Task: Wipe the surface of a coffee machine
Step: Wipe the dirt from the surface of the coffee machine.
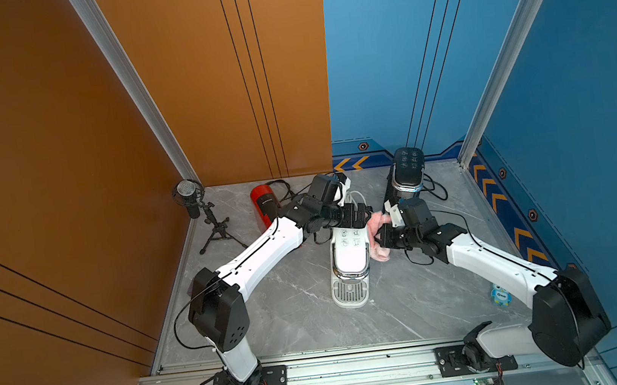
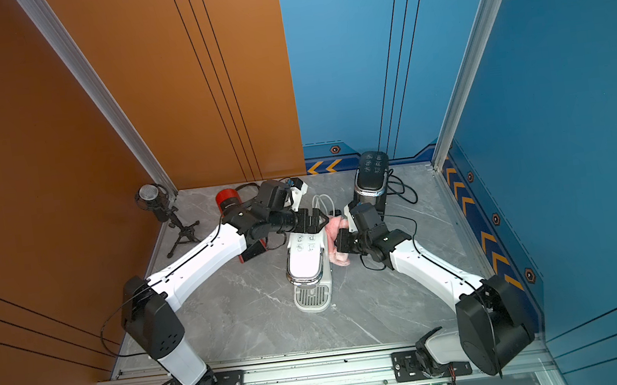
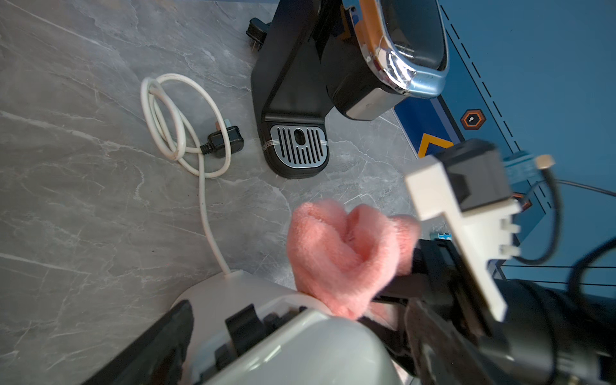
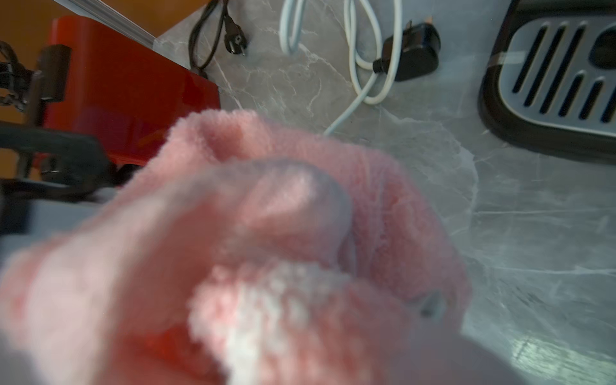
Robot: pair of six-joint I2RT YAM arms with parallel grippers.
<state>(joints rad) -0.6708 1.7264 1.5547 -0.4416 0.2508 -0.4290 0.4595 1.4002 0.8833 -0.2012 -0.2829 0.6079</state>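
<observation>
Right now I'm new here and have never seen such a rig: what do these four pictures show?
Two robot arms work at a grey marble-look table. Two pictures look down from two overhead cameras; two come from wrist cameras. On the table stand a white coffee machine, a black coffee machine, a red appliance and a microphone on a tripod. The right gripper is shut on a pink cloth at the white machine's side; the left gripper is open near its rear top.
</observation>
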